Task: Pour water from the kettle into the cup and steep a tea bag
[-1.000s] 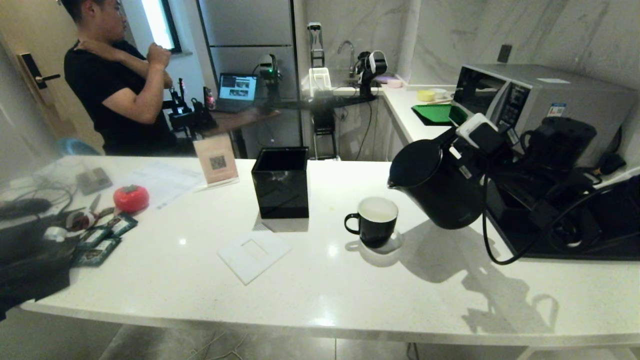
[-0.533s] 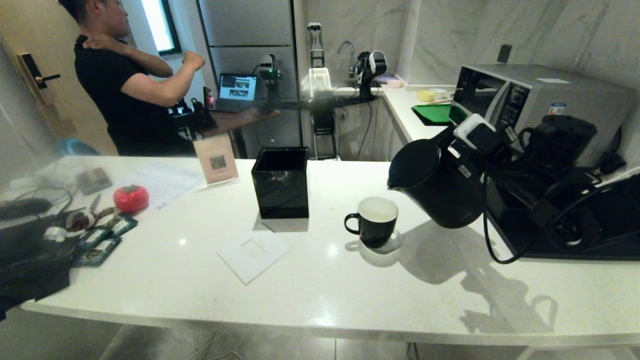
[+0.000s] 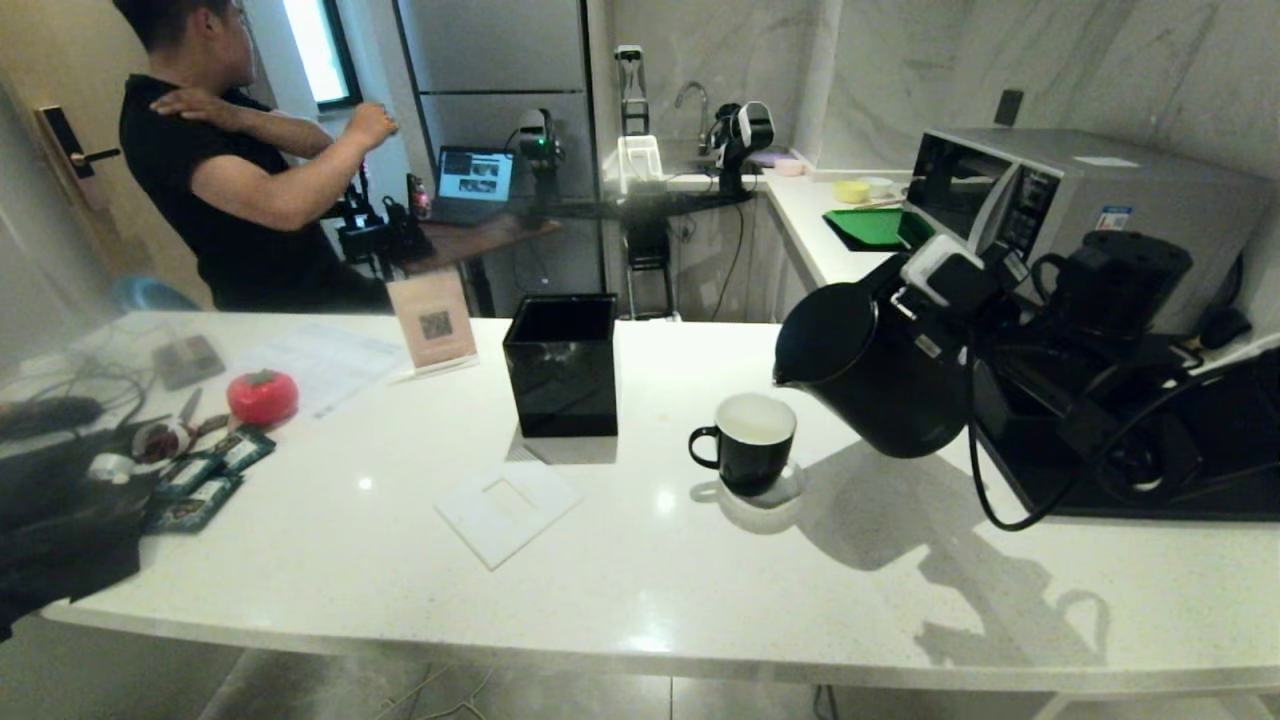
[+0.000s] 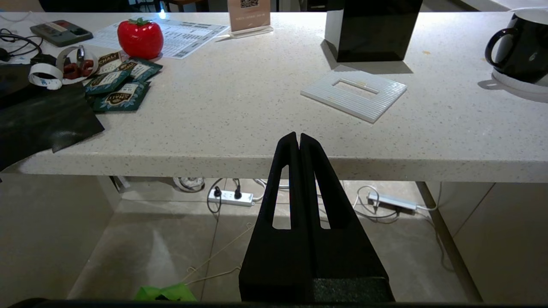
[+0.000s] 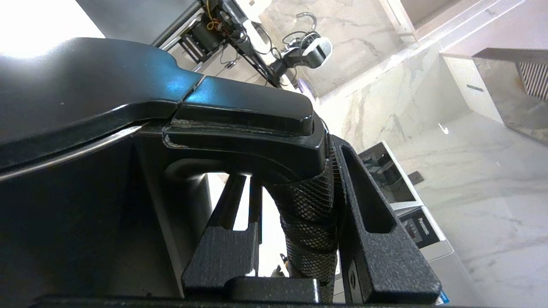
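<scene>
On the white desk (image 3: 640, 590) the cup (image 3: 748, 443) is our landmark, and we work from the biggest things down to the smallest. Beyond it and to its right sits the microwave (image 3: 1060, 190). The kettle (image 3: 880, 370) hangs in the air just to the cup's right, tilted with its spout towards the cup, the spout tip near the rim but a little to its side; we see no stream of water. Our right hand (image 5: 295, 214) is clamped on the kettle's textured handle, one finger inside the loop and one outside. To the cup's left stands the open black box (image 3: 561, 362), and nearer the front edge than that, the flat white plate (image 3: 508, 513). Well to the left lie the red tomato-shaped thing (image 3: 262, 396) and the dark sachets (image 3: 200, 480).

We judge the task early: the kettle is lifted and leaning, the pour itself seems not yet begun, and steeping is wholly left. The tea bags are in the dark sachets at the left of the desk.

For room, the stretch between cup and box is open, as is the desk in front of the cup up to the front edge. The crowded side is the right, where the arm's cable hangs by dark equipment. Our left hand (image 4: 298, 141), fingers pressed together, rests below the desk's front edge, left of the cup.
</scene>
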